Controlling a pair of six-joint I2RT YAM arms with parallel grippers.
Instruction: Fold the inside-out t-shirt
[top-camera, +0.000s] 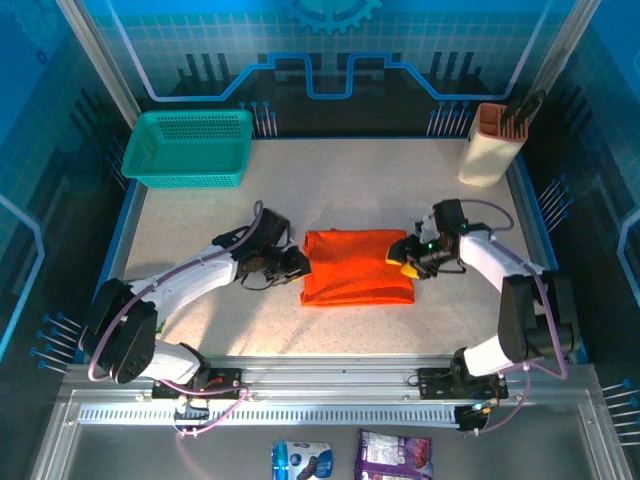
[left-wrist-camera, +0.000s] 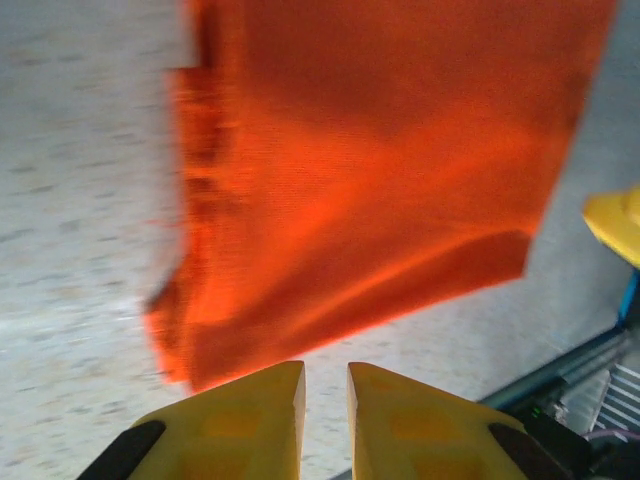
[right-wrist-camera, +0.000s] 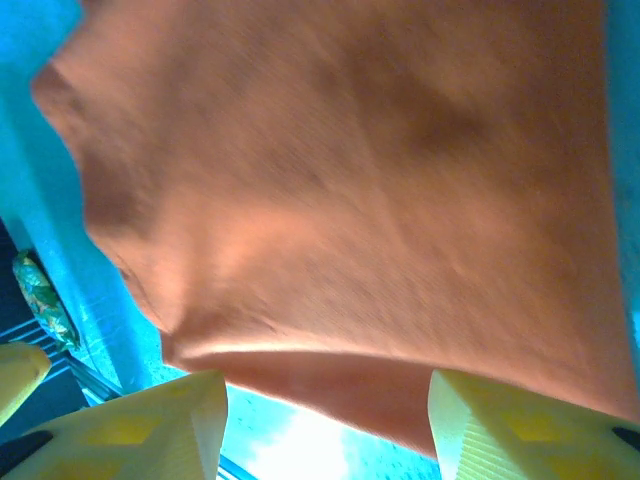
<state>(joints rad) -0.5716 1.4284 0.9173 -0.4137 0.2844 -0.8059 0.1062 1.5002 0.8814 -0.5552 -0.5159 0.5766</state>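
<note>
The orange-red t-shirt lies flat in the middle of the table, squared into a tidy rectangle of stacked layers. From here the folding looks nearly or wholly done.

One arm stands on each side of it, the left fingers at its left edge and the right fingers at its right edge. That suits cloth this thin and limp, since an edge handled from one side alone would sag and skew.

Seen from the left wrist, the left fingers are parted by a narrow slit with bare table showing through and nothing between them. The shirt's near corner lies just ahead of the tips, not touching. From the right wrist, the right fingers stand wide apart. The folded edge reaches in between them, but they are too far apart to be pinching it. So neither arm holds the shirt, and it rests on its own weight.

The teal mesh basket sits in the far left corner and the beige tool holder in the far right, both well away from the shirt, so the folding area is free. The risk I see is a finger catching the top layer on the way out and pulling the stack askew.
</note>
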